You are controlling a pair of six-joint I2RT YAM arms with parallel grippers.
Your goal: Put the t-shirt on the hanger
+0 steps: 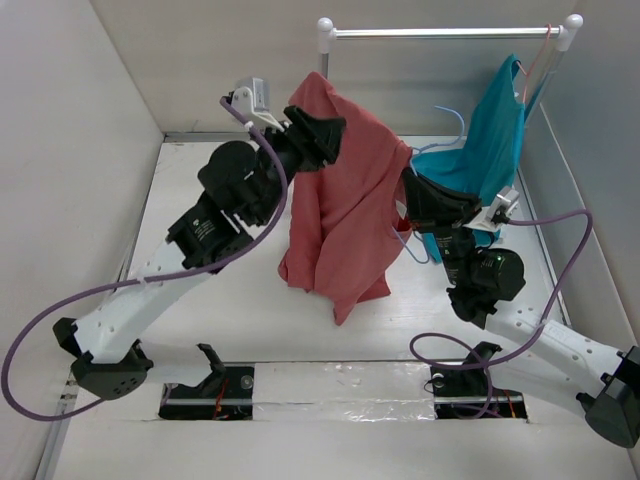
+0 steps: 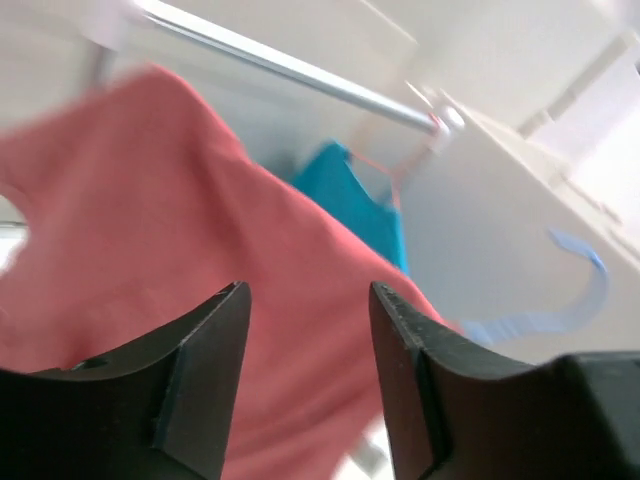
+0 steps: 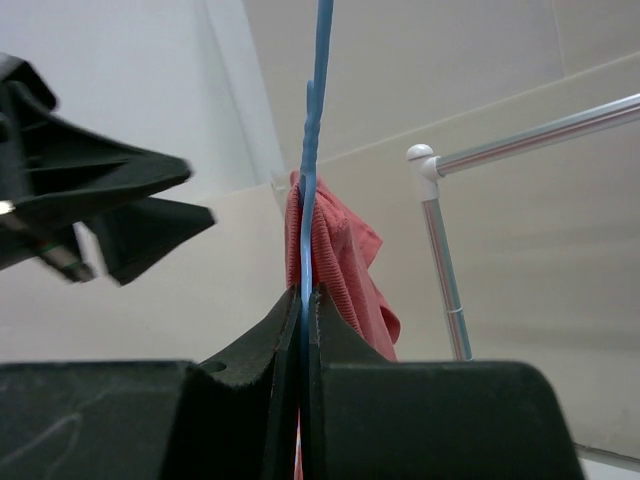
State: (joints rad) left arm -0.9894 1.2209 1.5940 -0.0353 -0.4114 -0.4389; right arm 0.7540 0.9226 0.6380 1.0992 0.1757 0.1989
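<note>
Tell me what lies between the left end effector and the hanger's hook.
The t-shirt drapes between the left end effector and the hook of the hanger. This shows plainly in the top view, and the left wrist view agrees.

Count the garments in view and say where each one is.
2. The salmon t-shirt hangs in the middle of the scene. The teal garment hangs from the rail at back right. No others show.

place: robot lab cell | evidence: white enclosure walls, bolted arms, clothes rail
</note>
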